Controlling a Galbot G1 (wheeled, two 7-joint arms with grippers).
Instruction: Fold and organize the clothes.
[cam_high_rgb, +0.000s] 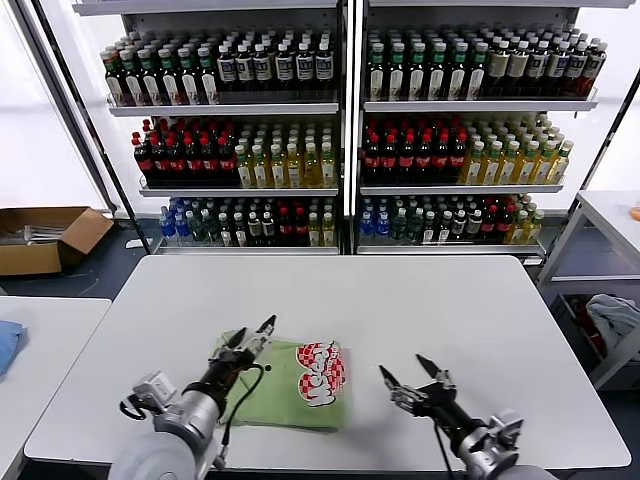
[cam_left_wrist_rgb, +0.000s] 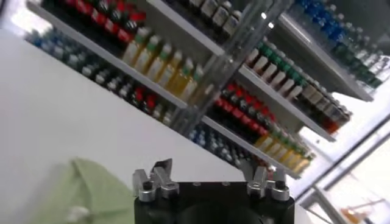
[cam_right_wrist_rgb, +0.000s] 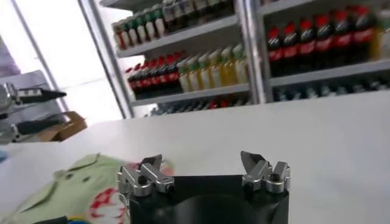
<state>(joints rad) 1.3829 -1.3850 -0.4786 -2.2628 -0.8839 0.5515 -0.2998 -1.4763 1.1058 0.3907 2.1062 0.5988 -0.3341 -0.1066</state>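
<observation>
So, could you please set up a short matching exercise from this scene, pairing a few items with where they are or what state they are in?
Column 1:
1. left pincer
2. right pincer
3. green shirt
4. cardboard box

Column 2:
A. on the floor, left of the table
B. folded on the white table, checkered print up
C. open, over bare table, right of the shirt
D. open, above the shirt's left edge

Pairs: 1-D, 2-C, 3-B, 4-A

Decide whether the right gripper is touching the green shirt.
Apart. In the head view, bare white table separates the right gripper from the shirt; its jaws are open and empty.
</observation>
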